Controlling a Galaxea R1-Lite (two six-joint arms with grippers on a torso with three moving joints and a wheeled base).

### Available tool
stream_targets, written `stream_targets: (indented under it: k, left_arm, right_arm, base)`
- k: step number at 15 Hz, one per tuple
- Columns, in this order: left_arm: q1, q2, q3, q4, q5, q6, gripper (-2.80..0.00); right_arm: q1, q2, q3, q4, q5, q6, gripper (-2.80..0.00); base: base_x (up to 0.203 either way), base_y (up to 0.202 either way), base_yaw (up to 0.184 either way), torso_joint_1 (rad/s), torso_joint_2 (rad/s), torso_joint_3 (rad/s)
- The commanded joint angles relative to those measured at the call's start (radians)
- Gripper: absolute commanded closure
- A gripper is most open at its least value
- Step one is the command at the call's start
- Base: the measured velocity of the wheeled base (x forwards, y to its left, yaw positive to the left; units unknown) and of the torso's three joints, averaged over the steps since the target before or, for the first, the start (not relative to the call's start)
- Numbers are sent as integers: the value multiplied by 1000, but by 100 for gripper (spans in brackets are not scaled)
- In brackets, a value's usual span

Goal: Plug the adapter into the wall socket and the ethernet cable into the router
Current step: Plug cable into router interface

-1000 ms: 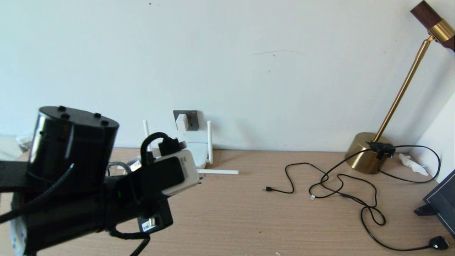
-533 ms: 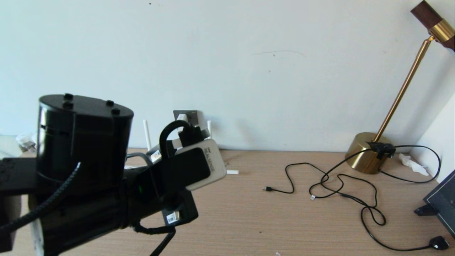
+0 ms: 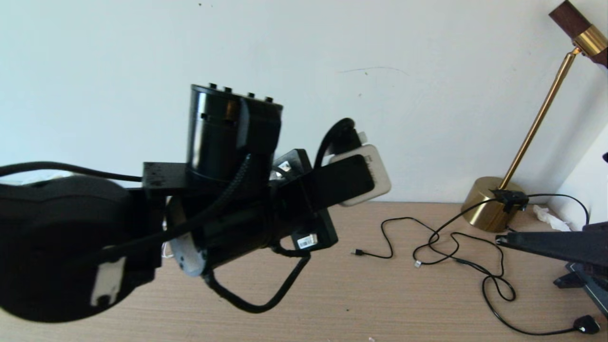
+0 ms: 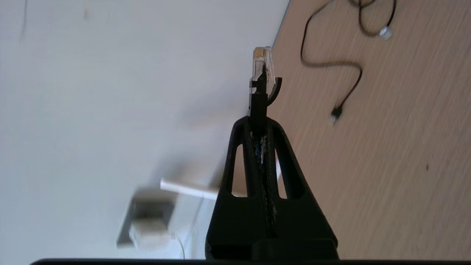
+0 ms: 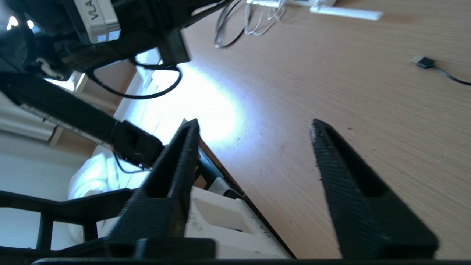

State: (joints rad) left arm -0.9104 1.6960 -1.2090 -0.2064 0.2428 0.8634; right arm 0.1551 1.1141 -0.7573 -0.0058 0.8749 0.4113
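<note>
1. Adapter (image 4: 147, 230) sits in the wall socket (image 4: 127, 228), as the left wrist view shows, though blurred; you can count that half as done, in my judgement.
2. Ethernet cable (image 4: 260, 71) is pinched in your left gripper (image 4: 259, 121), whose fingers are closed tight on the boot just behind the clear connector; the connector points out over the desk (image 3: 380, 294), well apart from the socket.
3. Router: only one white antenna (image 4: 186, 188) shows near the socket; the body is hidden behind the left arm in the head view, so the port is not visible.
4. Right gripper (image 5: 254, 129) hangs over the desk with its fingers spread and nothing between them.
5. Left to do: carry the connector back toward the socket and seat it in the router.
</note>
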Motion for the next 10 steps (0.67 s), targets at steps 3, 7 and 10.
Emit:
stream_targets:
  k: [3,7,10]
  left_arm:
    - [-88,116,-87,-2,3,23,0]
    - [-133,108,-88,-2,-8,23,0]
    - [-139,105,-87,-2,-30,23,0]
  right_arm:
    - [34,101,18,-126,8,10,-280]
    - [53,164,38,-248,13,7,-280]
    - [64,189,63,-314,15,0,-280]
  base:
    - [0,0,0,0,0,0]
    - [0,0,0,0,0,0]
    - [0,0,0,0,0,0]
